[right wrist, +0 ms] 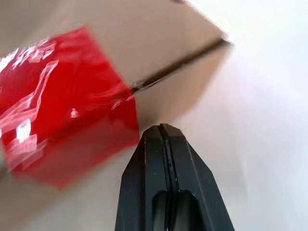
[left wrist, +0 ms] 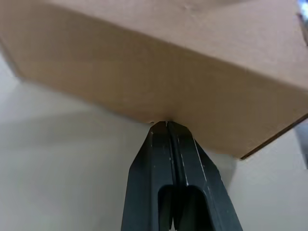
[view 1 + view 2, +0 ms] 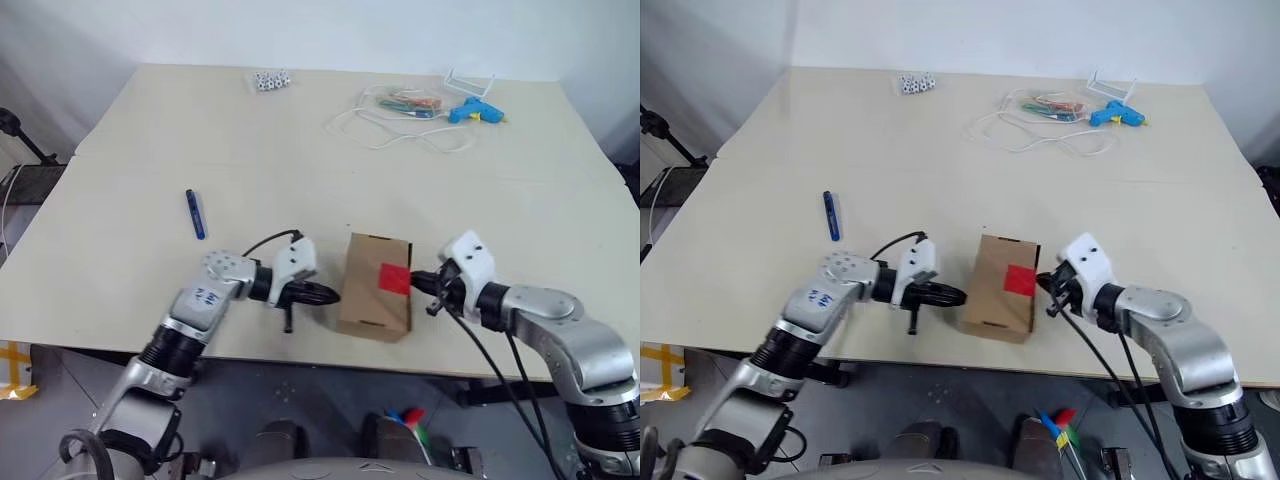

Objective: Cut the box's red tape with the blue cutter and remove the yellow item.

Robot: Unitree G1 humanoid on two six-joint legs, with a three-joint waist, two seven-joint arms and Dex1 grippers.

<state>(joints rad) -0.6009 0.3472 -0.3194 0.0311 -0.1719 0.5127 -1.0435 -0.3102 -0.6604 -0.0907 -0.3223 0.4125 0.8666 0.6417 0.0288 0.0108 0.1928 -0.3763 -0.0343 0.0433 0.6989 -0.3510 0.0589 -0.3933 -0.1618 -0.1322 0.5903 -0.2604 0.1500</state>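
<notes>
Plainly unlabelled box [image 3: 375, 290], red tape [image 3: 395, 279], closed left pincer [image 3: 332, 295] and right pincer [image 3: 416, 278] alongside.

workshop, bare worktable [image 3: 300, 130], glue gun [image 3: 477, 111], cables [image 3: 400, 130]

The small brown cardboard box [image 3: 376, 287] sits on the wide pale bench [image 3: 300, 170] close to its near edge, with the square red tape patch [image 3: 395, 278] on its top toward the right. The left claw [image 3: 326, 294] is at the box's left side, its tip against the cardboard wall; the right claw [image 3: 418, 279] is at the box's right side, just beside the tape. The slim dark-blue pen-shaped cutter [image 3: 195, 214] lies well to the left and a little behind. Far back on the right, a light-blue glue gun [image 3: 476, 112] lies beside a loose white cord [image 3: 400, 130]; far back left of centre lies a small cluster of white pieces [image 3: 271, 80].
</notes>
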